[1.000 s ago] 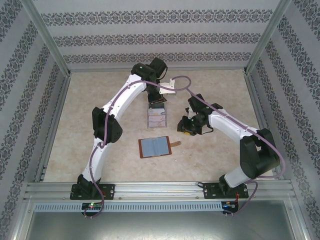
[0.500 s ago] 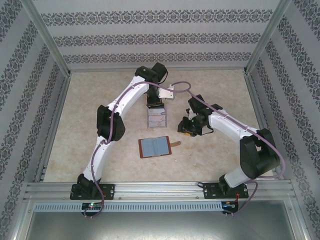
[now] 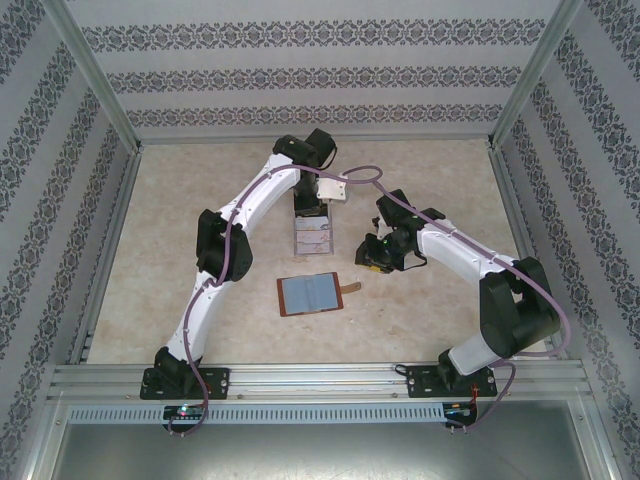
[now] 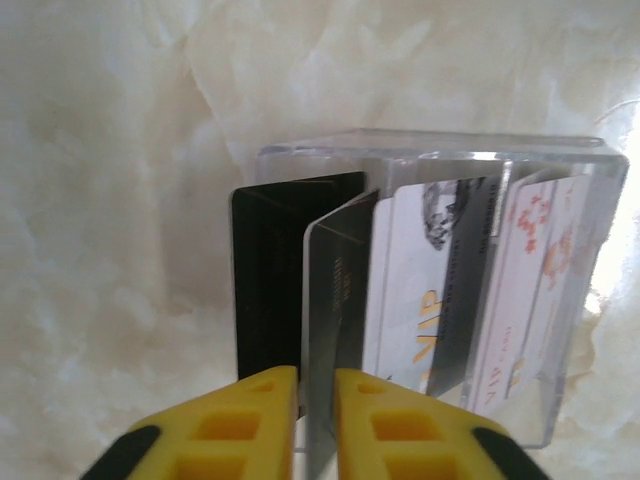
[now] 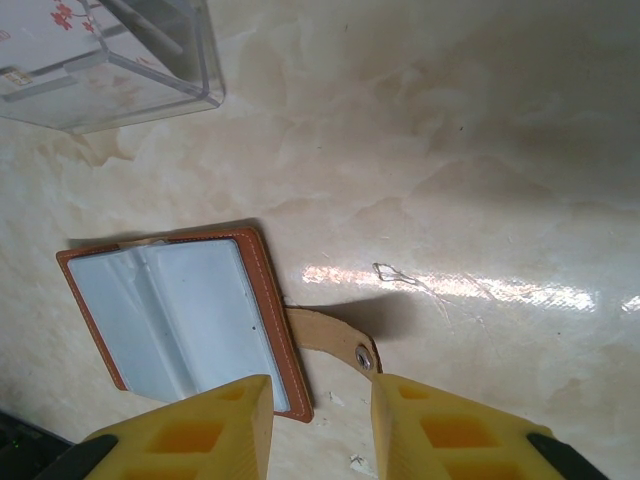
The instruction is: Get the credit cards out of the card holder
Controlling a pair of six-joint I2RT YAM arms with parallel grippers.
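My left end effector (image 4: 316, 395) is opening to let go of a grey credit card (image 4: 338, 290), its upper edge still between the two yellow fingers (image 4: 262, 425). The card stands on edge and leans a little, with its lower part inside the clear acrylic rack (image 4: 440, 150). Just to its left in the rack stands a black card (image 4: 265, 270). To its right are a white card with gold lettering (image 4: 412, 300) and a pale card with pinkish print (image 4: 535, 270). I cannot tell which slot each one sits in.

My right end effector (image 5: 320, 390) is spread and empty, hovering over the counter (image 5: 480, 150). The snap tab (image 5: 330, 338) shows in the gap between its fingers.

The card holder (image 5: 180, 320) lies open and flat on the counter with its grey-blue pockets facing up. From above it is near of the rack and apart from it, in the middle between my arms, its tab pointing right.
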